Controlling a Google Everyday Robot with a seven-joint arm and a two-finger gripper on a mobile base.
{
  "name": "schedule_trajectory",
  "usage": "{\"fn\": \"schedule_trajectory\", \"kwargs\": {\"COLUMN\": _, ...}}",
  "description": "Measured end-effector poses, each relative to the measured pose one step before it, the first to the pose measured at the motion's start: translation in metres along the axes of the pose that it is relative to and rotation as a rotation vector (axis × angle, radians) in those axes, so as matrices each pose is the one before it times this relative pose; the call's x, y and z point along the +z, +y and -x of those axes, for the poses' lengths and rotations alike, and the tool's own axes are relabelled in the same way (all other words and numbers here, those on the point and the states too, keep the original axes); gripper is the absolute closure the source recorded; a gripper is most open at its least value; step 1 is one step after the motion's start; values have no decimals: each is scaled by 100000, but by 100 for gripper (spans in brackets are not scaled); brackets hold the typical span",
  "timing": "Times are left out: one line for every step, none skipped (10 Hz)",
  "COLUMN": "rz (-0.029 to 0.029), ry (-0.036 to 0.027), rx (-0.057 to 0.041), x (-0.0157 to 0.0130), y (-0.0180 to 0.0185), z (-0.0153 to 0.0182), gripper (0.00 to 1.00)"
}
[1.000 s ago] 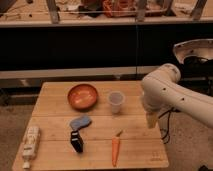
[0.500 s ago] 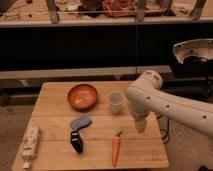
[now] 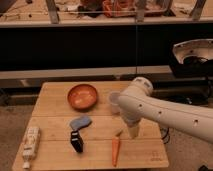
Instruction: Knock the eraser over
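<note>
The eraser point(image 3: 76, 141), a small black block with a lighter band, stands on the wooden table point(image 3: 55, 102) left of centre near the front. The blue-grey pad point(image 3: 80, 122) lies just behind it. The white arm reaches in from the right. My gripper point(image 3: 133, 132) hangs at its end, pointing down over the table, right of the eraser and just above and right of the carrot point(image 3: 115, 150). The gripper is well apart from the eraser.
An orange bowl point(image 3: 82, 96) sits at the back centre. A small white cup point(image 3: 114, 102) stands right of it, partly behind the arm. A white tube point(image 3: 31, 145) lies along the front left edge. A dark shelf unit stands behind the table.
The arm has swung further left and forward over the table. The gripper has come down closer to the carrot. The objects on the table have not moved.
</note>
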Motion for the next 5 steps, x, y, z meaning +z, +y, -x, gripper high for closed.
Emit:
{"fn": "schedule_trajectory", "kwargs": {"rz": 245, "ry": -809, "rx": -1335, "x": 246, "y": 252, "z": 446, "gripper": 20}}
{"fn": "schedule_trajectory", "kwargs": {"rz": 17, "ry": -821, "rx": -1139, "x": 242, "y": 109, "z": 366, "gripper": 20}}
{"fn": "schedule_trajectory", "kwargs": {"rz": 130, "ry": -862, "rx": -895, "x": 238, "y": 36, "z": 539, "gripper": 20}}
{"fn": "schedule_trajectory", "kwargs": {"rz": -112, "ry": -1352, "rx": -1738, "x": 343, "y": -131, "z": 1242, "gripper": 20}}
{"fn": "schedule_trajectory", "kwargs": {"rz": 250, "ry": -717, "rx": -620, "x": 192, "y": 144, "z": 470, "gripper": 20}}
